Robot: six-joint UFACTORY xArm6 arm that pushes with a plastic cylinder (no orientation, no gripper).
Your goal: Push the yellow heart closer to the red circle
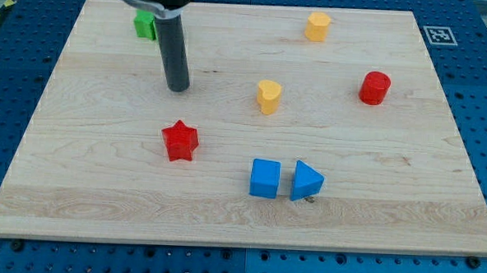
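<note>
The yellow heart (pixel 268 96) stands near the middle of the wooden board (pixel 101 196), slightly toward the view's top and right of centre, upright, with bare wood all round it. The red circle (pixel 375 88), a short cylinder, stands to the heart's right and a touch higher in the view; the two are well apart, with open board between them.

My tip (pixel 178 87) rests on the board to the view's left of the yellow heart, at about the same height in the view, and clear of it with a stretch of wood between. The dark rod rises from the tip toward the view's top, where its mount is cut off by the frame. There are no fingers on this arm to be spread or pressed together: it ends in the plain rod, and the tip touches no block.

Below the tip, toward the view's bottom, lies the red star (pixel 179 141), apart from it. A green block (pixel 145 24) sits near the top left of the board, partly hidden behind the rod, so I cannot tell its shape. A second yellow block (pixel 317 27), roughly hexagonal, stands near the top edge, above the heart and to its right. Toward the view's bottom, the blue cube (pixel 265 179) and the blue triangle (pixel 306 182) sit just beside each other.
</note>
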